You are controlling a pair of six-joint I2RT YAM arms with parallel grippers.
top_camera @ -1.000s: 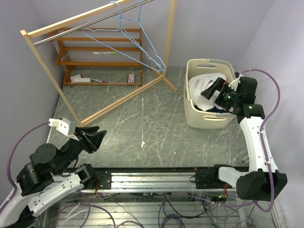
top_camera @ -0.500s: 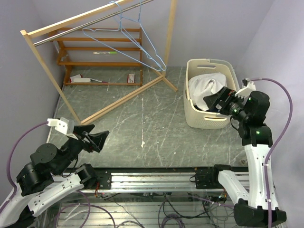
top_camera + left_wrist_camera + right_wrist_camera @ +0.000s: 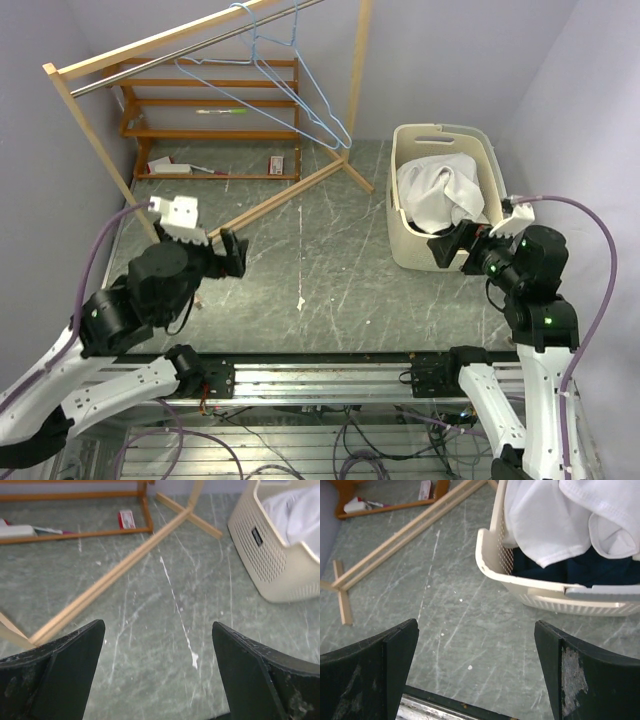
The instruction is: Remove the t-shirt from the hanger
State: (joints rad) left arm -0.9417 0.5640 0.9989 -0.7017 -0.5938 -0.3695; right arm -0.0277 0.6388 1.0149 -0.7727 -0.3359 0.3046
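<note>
A white t-shirt (image 3: 440,192) lies crumpled in the cream laundry basket (image 3: 412,248), over dark clothes; it also shows in the right wrist view (image 3: 570,515) and the left wrist view (image 3: 300,515). Two bare light-blue wire hangers (image 3: 300,95) hang on the metal rail of the wooden rack (image 3: 110,150). My left gripper (image 3: 232,255) is open and empty above the floor left of centre. My right gripper (image 3: 447,247) is open and empty beside the basket's near edge; nothing lies between its fingers (image 3: 395,670).
A wooden shelf unit (image 3: 210,105) with small items stands at the back behind the rack. The rack's diagonal floor beam (image 3: 270,205) crosses the grey marbled floor. Purple walls close both sides. The rail with the arm bases (image 3: 320,380) runs along the near edge.
My right gripper has drawn back out of the basket to its near side, empty, with the shirt left inside. My left arm has swung forward toward the centre.
</note>
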